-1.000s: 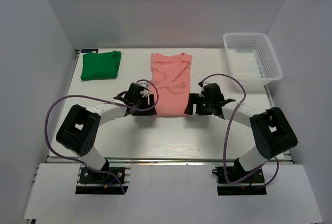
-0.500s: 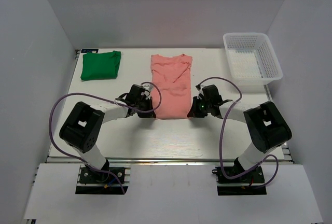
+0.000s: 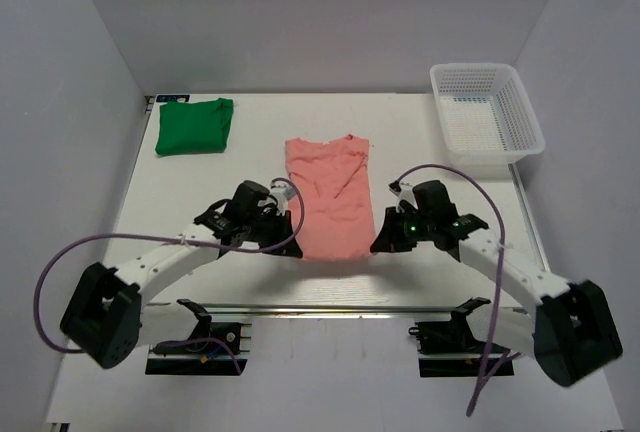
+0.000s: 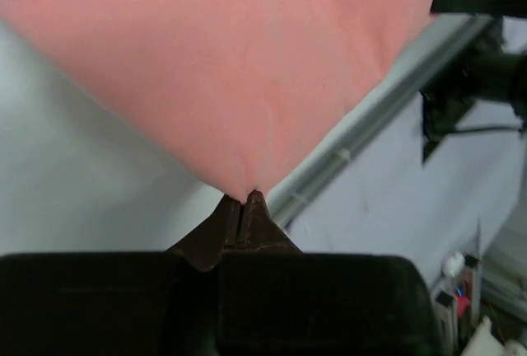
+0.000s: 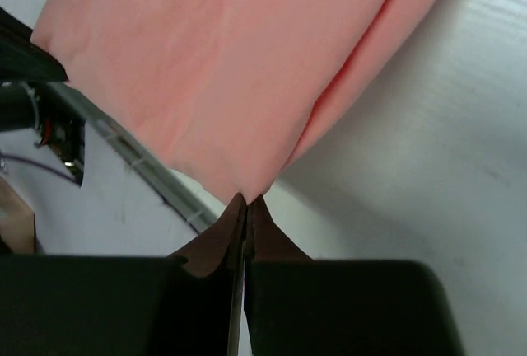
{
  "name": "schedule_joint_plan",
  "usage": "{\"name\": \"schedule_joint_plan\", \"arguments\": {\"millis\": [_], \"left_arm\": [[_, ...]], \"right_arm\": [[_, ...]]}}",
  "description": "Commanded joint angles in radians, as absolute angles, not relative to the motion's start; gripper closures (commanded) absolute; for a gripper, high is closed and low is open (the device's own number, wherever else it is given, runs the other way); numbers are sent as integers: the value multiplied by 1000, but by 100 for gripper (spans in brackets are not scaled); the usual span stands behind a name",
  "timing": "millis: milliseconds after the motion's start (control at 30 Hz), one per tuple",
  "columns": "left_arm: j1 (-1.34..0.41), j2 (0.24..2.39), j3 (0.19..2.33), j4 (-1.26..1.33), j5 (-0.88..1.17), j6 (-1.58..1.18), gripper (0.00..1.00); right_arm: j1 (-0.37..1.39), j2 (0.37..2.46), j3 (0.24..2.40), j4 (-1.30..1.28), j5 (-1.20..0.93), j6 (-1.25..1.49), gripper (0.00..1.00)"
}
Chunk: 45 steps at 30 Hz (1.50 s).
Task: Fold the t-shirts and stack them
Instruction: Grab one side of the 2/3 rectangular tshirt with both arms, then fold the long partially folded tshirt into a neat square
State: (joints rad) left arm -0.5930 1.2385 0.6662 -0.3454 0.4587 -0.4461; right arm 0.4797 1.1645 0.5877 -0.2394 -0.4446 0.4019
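We hold the salmon-pink shirt (image 3: 328, 197) by its two near corners, and it lies in the middle of the top view as a long narrow strip. Its sleeves appear already turned in and its collar end points toward the top of the frame. Our left gripper (image 3: 291, 241) is pinched tight on the lower left corner. In the left wrist view the two fingertips meet with a small point of cloth caught between them. Our right gripper (image 3: 378, 247) is clamped the same way on the lower right corner, and its wrist view shows a doubled layer of cloth running along the right edge of the fabric. We take the corners rather than the middle of the hem so that the hem stays taut and straight between us. That way, we judge, the whole lower half can travel as one flat panel. Both wrist views show the near edge of the table (image 3: 420, 147) just behind the cloth, so the hem sits close to the bottom of the work surface with plenty of room above it. We judge the step in hand to be a crosswise fold, carrying the hem up toward the collar. The green shirt (image 3: 194, 125) rests well apart at the upper left, already folded to a small rectangle, and we expect the pink one to be stacked with it. The white mesh basket (image 3: 472, 68) stands at the upper right, out of our way.
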Motion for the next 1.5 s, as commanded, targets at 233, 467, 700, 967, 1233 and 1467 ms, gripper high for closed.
{"name": "schedule_joint_plan", "arguments": {"millis": [233, 467, 700, 967, 1233, 1467], "left_arm": [[-621, 1056, 825, -611, 747, -430, 100], [-621, 1052, 932, -606, 562, -420, 100], [-603, 1133, 1014, -583, 303, -509, 100], [-592, 1236, 1138, -620, 24, -538, 100], [-574, 1330, 1206, -600, -78, -528, 100], [-545, 1433, 1276, -575, -167, -577, 100]], "right_arm": [[480, 838, 690, -594, -529, 374, 100], [480, 853, 793, -496, -380, 397, 100], [476, 916, 860, -417, -128, 471, 100], [472, 1047, 952, -357, -11, 448, 100], [465, 1215, 1086, -298, 30, 414, 100], [445, 1374, 1206, -288, 109, 428, 100]]}}
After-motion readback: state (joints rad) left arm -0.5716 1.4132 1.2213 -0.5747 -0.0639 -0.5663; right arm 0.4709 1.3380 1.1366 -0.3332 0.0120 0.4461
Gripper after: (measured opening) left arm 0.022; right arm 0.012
